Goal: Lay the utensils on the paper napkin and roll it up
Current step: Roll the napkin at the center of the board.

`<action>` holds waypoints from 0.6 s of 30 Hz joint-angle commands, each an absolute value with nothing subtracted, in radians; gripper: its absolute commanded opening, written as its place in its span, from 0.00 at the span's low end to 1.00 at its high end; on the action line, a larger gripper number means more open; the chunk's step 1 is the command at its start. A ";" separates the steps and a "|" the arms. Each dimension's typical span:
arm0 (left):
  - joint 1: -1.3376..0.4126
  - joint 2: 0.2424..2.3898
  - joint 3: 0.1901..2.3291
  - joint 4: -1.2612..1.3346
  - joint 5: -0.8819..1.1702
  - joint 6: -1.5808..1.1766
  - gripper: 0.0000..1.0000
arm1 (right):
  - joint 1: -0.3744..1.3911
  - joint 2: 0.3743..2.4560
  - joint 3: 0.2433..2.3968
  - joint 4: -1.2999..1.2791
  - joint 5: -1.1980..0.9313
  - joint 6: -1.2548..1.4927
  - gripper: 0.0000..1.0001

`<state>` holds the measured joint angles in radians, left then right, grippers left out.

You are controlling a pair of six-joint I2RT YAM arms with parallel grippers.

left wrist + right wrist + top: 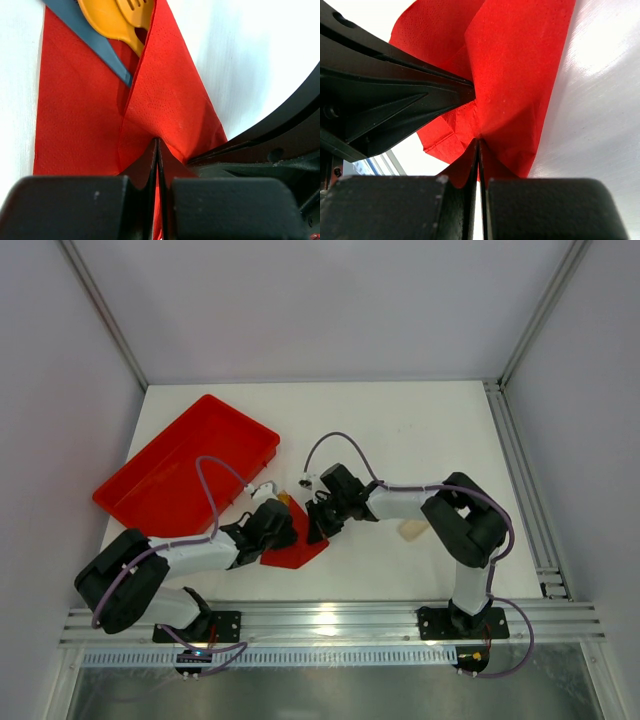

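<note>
tray [185, 465] left on bench [420, 430] | left gripper [157, 143] clamped on napkin [172, 100] fold — utensils [112, 22] tucked inside | right gripper [479, 143] pinching napkin too | pale piece [413, 529] right — perhaps another utensil

Surfaces as I see them
Paper napkin [170, 100] matt, finely dimpled; utensils [110, 25] at twelve o'clock smooth; table [605, 100] glossy.

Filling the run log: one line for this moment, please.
step: folding | left claw: shut on napkin | right claw: shut on napkin | utensils: partly under fold
</note>
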<state>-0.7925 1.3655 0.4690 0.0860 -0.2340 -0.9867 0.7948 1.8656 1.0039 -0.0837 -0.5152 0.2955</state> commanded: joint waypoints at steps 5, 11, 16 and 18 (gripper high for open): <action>-0.798 1.302 0.469 -0.018 -0.248 -0.966 0.00 | 0.810 1.888 0.988 -0.086 -0.431 0.291 0.04; -0.798 1.321 0.483 -0.041 -0.253 -0.959 0.00 | 0.810 1.875 0.982 -0.069 -0.459 0.305 0.04; -0.796 1.353 0.483 -0.025 -0.249 -0.962 0.00 | 0.810 1.827 0.974 -0.063 -0.500 0.318 0.04; -0.798 1.351 0.480 -0.020 -0.253 -0.962 0.00 | 0.810 1.812 0.963 -0.058 -0.511 0.324 0.04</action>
<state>-0.7925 1.3289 0.4732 0.0048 -0.2352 -0.9829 0.8013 1.8580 0.9882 -0.0597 -0.5106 0.3214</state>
